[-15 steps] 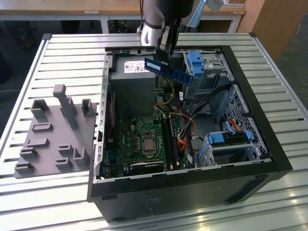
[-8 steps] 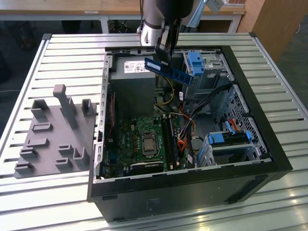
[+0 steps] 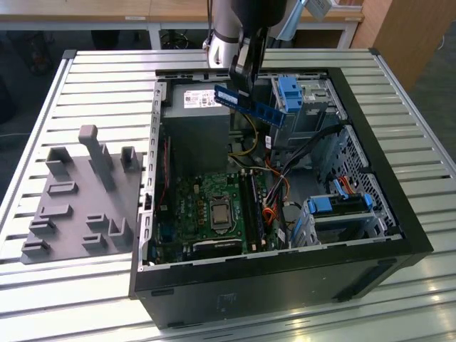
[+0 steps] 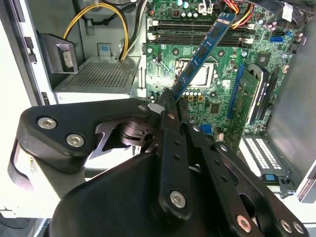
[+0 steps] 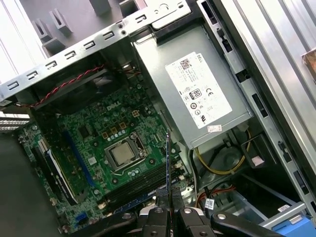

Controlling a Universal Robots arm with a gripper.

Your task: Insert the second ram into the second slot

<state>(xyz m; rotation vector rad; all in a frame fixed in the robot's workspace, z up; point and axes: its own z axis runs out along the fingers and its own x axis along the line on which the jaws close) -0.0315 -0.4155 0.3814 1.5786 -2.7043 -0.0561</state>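
**Gripper** [image 4: 169, 98]: fingers closed on the middle of the second ram [image 4: 205, 47], which it holds in the air above the open computer case [image 3: 399, 214].

**Hazards (judged):**
- The stick is clamped near its middle only, so the free ends could pivot or flex under seating force.
- It hangs tilted, so if it goes down skewed it may bind on a slot wall or a latch.
- It sits over the CPU socket [image 5: 123, 154], so a slip would land on the board.

**Second ram:** a thin, flat, long blue stick with a row of small black chips along its face. In the first wrist view it is edge-on and shows as a narrow line.

**Memory slots** [image 4: 197, 24]: black parallel channels beyond one end of the stick and apart from it.

**Power supply** [image 5: 197, 94]: a grey box at the far wall.
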